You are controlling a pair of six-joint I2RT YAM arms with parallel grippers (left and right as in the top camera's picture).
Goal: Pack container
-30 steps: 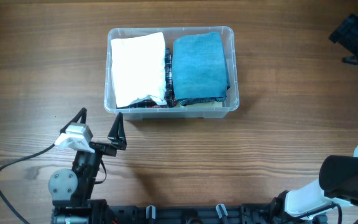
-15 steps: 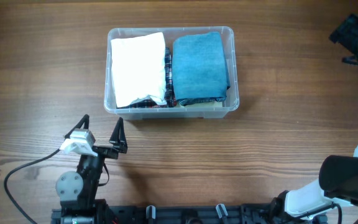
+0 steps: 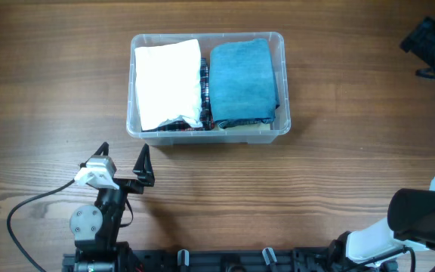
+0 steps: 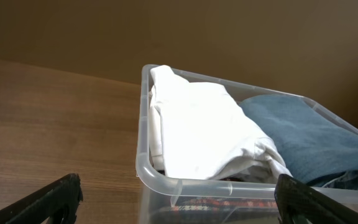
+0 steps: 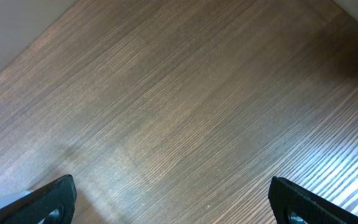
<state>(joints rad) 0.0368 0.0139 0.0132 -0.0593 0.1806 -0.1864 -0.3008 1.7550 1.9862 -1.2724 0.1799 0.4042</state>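
I've lowered the left tool (image 3: 124, 148) in front of the container, jaws wide, empty; right tool (image 5: 173, 190) open too. The container (image 3: 206, 35) sits centre-far on the tabletop (image 3: 338, 174), holding folded cloths (image 3: 168, 79) (packing looks done).

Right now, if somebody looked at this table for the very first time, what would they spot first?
The clear tub at the far middle of the wooden table grabs the eye. A folded white cloth fills its left half and a folded blue cloth its right. In front of it, the left tool stands wide open, pointing at the tub and holding nothing.
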